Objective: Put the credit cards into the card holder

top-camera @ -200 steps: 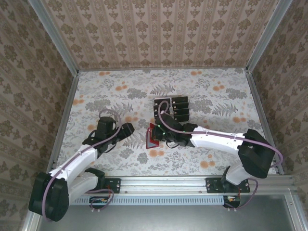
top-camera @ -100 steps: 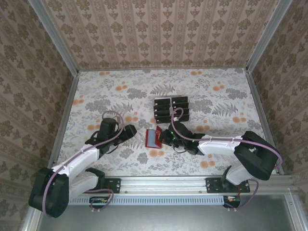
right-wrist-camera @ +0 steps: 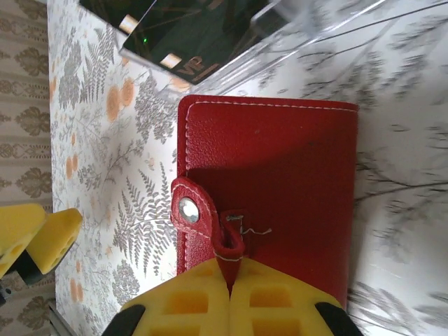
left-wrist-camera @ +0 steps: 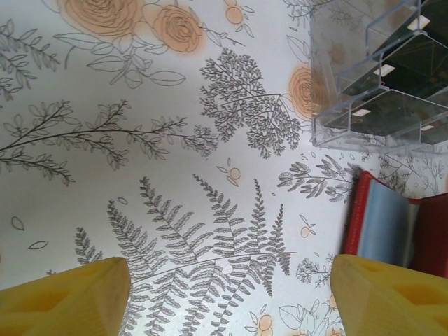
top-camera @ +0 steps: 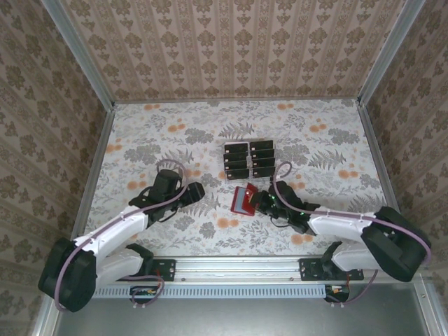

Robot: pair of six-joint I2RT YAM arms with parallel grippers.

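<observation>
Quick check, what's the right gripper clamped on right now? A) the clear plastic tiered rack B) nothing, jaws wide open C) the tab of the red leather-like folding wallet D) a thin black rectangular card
C: in the right wrist view the right gripper is pinched shut on the small red tab beside the snap strap of the red leather-like folding wallet.
</observation>
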